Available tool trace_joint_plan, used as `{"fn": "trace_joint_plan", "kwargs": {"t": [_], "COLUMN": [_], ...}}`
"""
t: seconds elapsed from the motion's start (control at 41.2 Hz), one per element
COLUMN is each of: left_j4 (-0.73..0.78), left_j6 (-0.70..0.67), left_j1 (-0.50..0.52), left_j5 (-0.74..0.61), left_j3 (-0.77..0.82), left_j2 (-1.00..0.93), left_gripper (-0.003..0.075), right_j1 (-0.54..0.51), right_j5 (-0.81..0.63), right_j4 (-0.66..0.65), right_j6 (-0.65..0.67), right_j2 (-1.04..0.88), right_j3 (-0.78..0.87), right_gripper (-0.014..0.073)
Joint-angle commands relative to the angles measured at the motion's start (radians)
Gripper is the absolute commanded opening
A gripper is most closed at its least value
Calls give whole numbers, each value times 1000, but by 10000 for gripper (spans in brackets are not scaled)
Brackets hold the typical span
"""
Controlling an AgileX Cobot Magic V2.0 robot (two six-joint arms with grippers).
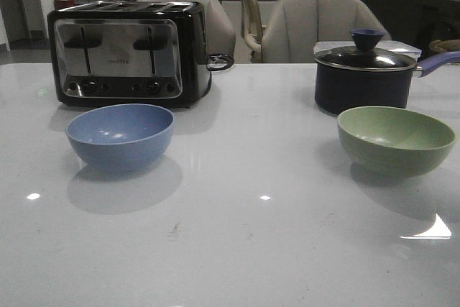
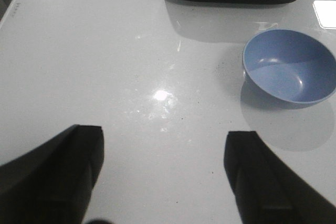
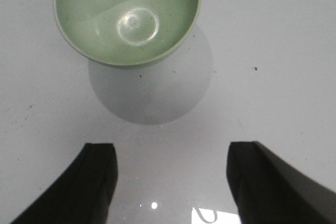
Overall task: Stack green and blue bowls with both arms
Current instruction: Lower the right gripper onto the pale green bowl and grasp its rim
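The dusty blue bowl (image 1: 121,135) stands empty on the left of the white table, in front of the toaster. It also shows in the left wrist view (image 2: 290,65). The pale green bowl (image 1: 396,138) stands empty on the right, in front of the saucepan, and shows in the right wrist view (image 3: 127,17). My left gripper (image 2: 164,169) is open and empty over bare table, apart from the blue bowl. My right gripper (image 3: 171,179) is open and empty, a short way from the green bowl. Neither arm shows in the front view.
A black and silver toaster (image 1: 129,52) stands at the back left. A dark navy lidded saucepan (image 1: 366,73) with a purple handle stands at the back right, just behind the green bowl. Chairs stand beyond the table's far edge.
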Motion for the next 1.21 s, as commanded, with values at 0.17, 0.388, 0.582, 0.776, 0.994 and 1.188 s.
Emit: {"fn": "trace_joint_plan", "kwargs": {"t": [0.17,0.388,0.582,0.776,0.994,1.188], "left_j4": [7,7,5,5,5,5], "left_j6": [1,1,1,1,1,1], "left_j1": [0,0,0,0,0,0], "left_j5": [-68,-68,-68,-68,-68,-68], "left_j3": [-34,-34,-34,-34,-34,-34], "left_j2": [11,11,11,11,11,11], "left_gripper": [573,571,571,571,571,571], "right_j1": [-49,-49,-49,-49,-49,-49], "right_j5": [-68,-97,-121,-148,-181,-177], "right_j4": [28,78,83,81,81,81], "right_j6": [19,19,19,19,19,19], "right_j2": [225,404,553,663,686,683], "right_j3": [-201,-336,-418,-462,-467,-467], "right_gripper": [556,556,556,538,280,114]}}
